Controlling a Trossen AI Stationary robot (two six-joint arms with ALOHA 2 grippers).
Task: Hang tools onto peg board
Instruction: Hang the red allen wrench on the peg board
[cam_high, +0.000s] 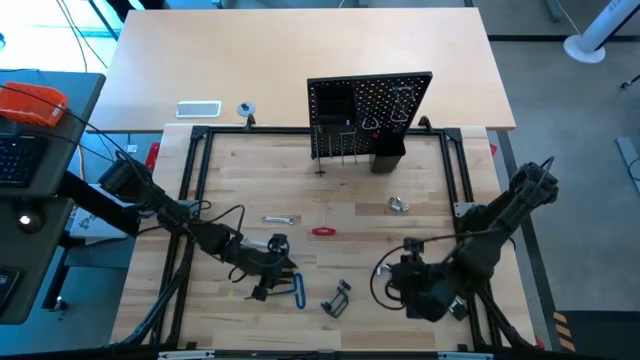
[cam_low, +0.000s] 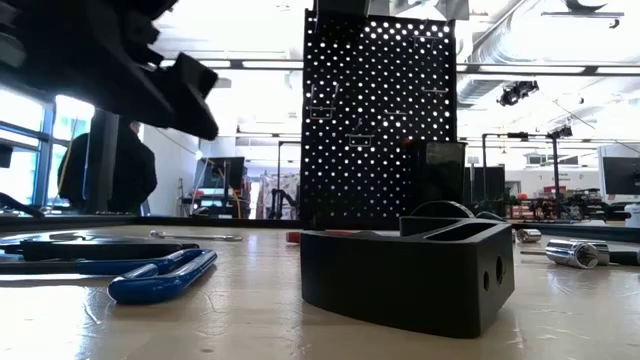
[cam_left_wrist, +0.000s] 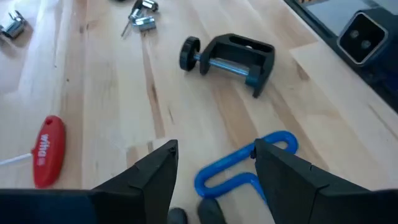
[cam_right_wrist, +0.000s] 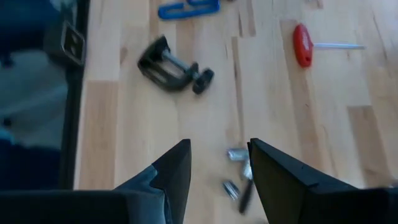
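Observation:
The peg board (cam_high: 370, 115) stands upright at the table's far side, with hooks and a small black bin (cam_high: 388, 157) on its front. Tools lie loose on the wooden table: a blue-handled hex key (cam_high: 297, 290), a black clamp (cam_high: 337, 298), a red-handled screwdriver (cam_high: 323, 231) and a silver wrench (cam_high: 278, 219). My left gripper (cam_left_wrist: 214, 165) is open above the blue handle (cam_left_wrist: 239, 168), not touching it. My right gripper (cam_right_wrist: 217, 165) hangs open over small silver pieces (cam_right_wrist: 236, 155), right of the clamp (cam_right_wrist: 174, 62).
More silver pieces (cam_high: 399, 205) lie toward the peg board. Dark tools (cam_high: 277, 243) lie beside my left gripper. Beyond the black frame, on the far tabletop, lie a white flat rectangle (cam_high: 198, 109) and a small tape roll (cam_high: 246, 109). Bare wood shows mid-table (cam_high: 350, 200).

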